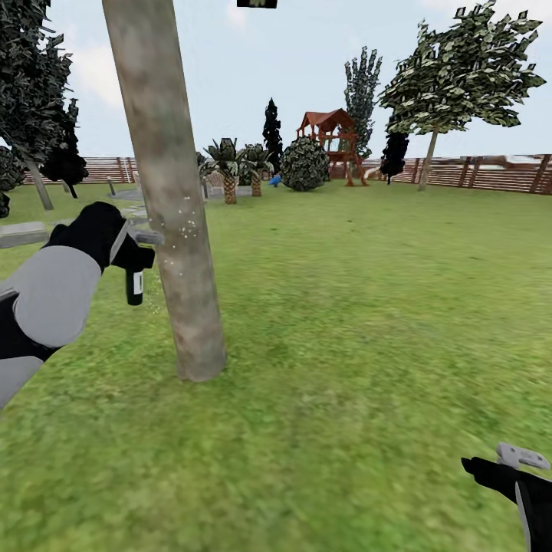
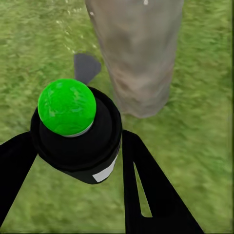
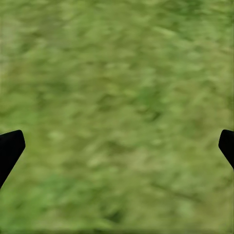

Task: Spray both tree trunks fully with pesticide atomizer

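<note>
In the head view my left gripper is shut on the pesticide atomizer, a small black sprayer with a pale strip, held just left of a thick grey-brown tree trunk. Fine white specks of pesticide dot the bark level with the sprayer. The left wrist view has the atomizer, with a green dot on its top, between the black fingers, and the trunk's base is close ahead on the grass. My right gripper hangs low at the right, open over bare grass.
A second leafy tree stands far off at the right by the brown slat fence. Palms, a round bush, a red play frame and dark conifers line the far side. Open lawn stretches right of the trunk.
</note>
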Controlling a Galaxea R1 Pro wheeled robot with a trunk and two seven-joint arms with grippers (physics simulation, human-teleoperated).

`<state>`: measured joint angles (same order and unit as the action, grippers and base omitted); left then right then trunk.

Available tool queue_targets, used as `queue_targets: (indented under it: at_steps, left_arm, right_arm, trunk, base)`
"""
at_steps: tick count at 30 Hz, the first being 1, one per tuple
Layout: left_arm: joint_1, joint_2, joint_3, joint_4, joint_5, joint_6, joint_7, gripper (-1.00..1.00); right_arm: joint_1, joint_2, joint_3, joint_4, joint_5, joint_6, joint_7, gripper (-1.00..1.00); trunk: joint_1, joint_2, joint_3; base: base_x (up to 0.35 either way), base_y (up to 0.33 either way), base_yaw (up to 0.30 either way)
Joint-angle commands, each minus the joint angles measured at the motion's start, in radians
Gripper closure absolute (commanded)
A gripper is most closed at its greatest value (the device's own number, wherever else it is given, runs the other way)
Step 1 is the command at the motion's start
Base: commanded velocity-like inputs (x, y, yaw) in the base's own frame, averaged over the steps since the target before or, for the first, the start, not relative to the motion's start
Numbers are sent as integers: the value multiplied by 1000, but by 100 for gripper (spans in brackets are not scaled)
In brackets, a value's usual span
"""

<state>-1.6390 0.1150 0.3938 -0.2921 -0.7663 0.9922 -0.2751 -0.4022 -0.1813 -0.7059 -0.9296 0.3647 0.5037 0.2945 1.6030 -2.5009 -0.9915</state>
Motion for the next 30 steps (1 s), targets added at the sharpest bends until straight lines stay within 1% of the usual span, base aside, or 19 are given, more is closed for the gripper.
queue_targets:
  at_steps: [1, 6, 11, 16, 20, 24, 27, 30]
  left_arm:
    - [0, 1, 6, 15, -13, 0, -7, 100]
    - [9, 4, 7, 32, -12, -2, -7, 100]
    - [54, 4, 7, 33, -10, -6, -6, 100]
    - [127, 5, 7, 32, -10, -14, -6, 100]
    - [172, 5, 7, 31, -9, -22, 6, 100]
    - [209, 5, 8, 30, -8, -28, 9, 100]
    - [225, 5, 9, 29, -8, -63, 10, 100]
    - [238, 5, 10, 28, -7, -77, 11, 100]
  right_arm:
    - [-1, 1, -3, -2, 11, 3, 9, -100]
    - [-1, 1, -3, -2, 11, 3, 9, -100]
    - [-1, 1, -3, -2, 11, 3, 9, -100]
    - [-1, 1, -3, -2, 11, 3, 9, -100]
    - [-1, 2, -3, -2, 11, 3, 9, -100]
    - [-1, 2, -3, -2, 11, 3, 9, -100]
    - [-1, 2, -3, -2, 11, 3, 9, -100]
    - [-1, 2, -3, -2, 11, 3, 9, -100]
  trunk:
    - [0, -1, -1]
    - [0, -1, -1]
    - [0, -1, -1]
    - [0, -1, -1]
    - [0, -1, -1]
    - [0, -1, -1]
    - [0, -1, -1]
    - [0, -1, -1]
  base:
    - [0, 0, 0]
    - [0, 0, 0]
    - [0, 0, 0]
    - [0, 0, 0]
    - [0, 0, 0]
    - [0, 0, 0]
    - [0, 0, 0]
    - [0, 0, 0]
